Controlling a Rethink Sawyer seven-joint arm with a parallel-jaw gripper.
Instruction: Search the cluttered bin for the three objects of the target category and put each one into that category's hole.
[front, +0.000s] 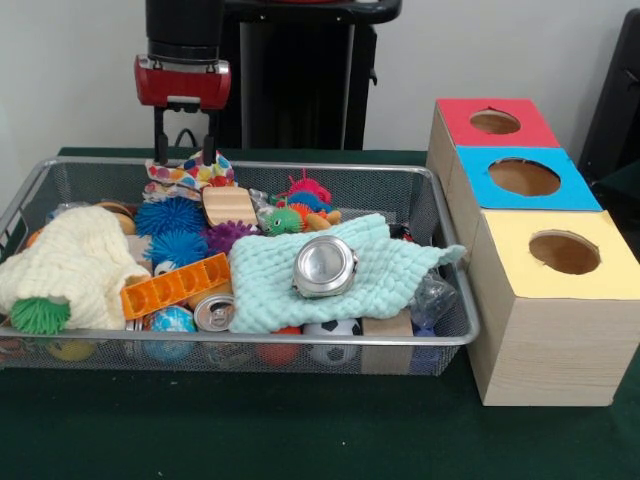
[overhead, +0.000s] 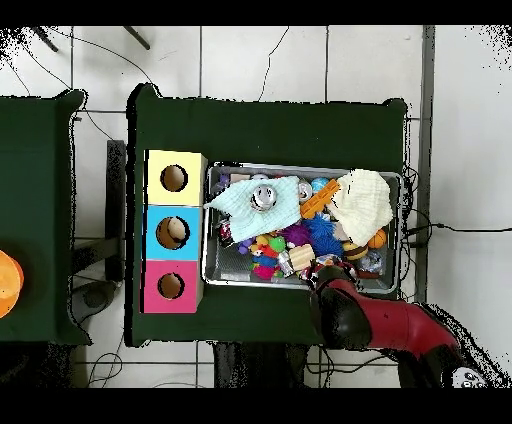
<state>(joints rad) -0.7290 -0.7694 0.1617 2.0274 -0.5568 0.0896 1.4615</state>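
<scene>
Wire-mesh bin (front: 452, 262) on green desk (front: 250, 430), crammed with clutter. Mint-green cloth (front: 385, 262) spread over right half, round silver tin (front: 325, 266) lying on top; cream knitted cloth (front: 70, 262) heaped at left over green spiky ball (front: 40, 316). Between them: orange perforated block (front: 176, 287), drink can (front: 215, 313), blue spiky balls (front: 170, 217), purple spiky ball (front: 228, 236), small wooden block (front: 229, 204), bright toy caterpillar (front: 295, 217). Beside bin, wooden box row with round holes: red top (front: 497, 122) farthest, blue top (front: 525, 178) in middle, yellow top (front: 561, 253) nearest. Red-and-black gripper (front: 183, 150) poised over bin's far left corner above multicoloured cloth (front: 190, 172), jaws apart with nothing between them.
</scene>
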